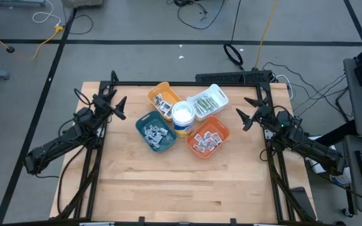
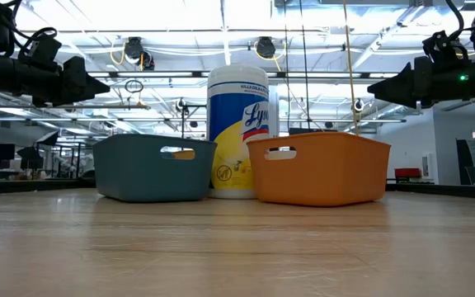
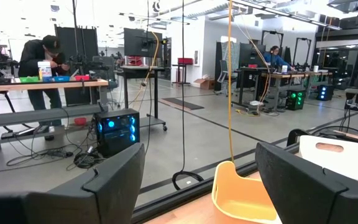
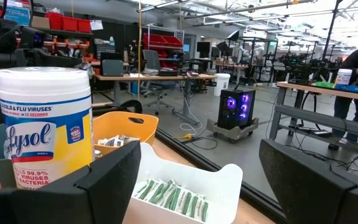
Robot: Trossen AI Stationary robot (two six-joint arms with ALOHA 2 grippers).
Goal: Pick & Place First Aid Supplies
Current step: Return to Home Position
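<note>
Left pincer (image 1: 118, 104) and right pincer (image 1: 245, 115) are held spread apart above the desk (image 1: 168, 185) sides; packets (image 1: 205, 141) are kept in bins (image 1: 139, 125).

The white tub (image 4: 42, 124) reads "Lysol" and "FLU VIRUSES".

Low view: walls of teal bin (image 2: 151, 169) and orange bin (image 2: 320, 169) hide whatever lies inside; wipes tub (image 2: 237, 124) partly covered by both. High view: marks on packets (image 1: 206, 140) too small to read. Left wrist view: yellow bin (image 3: 238, 196) cut by picture's edge.
</note>
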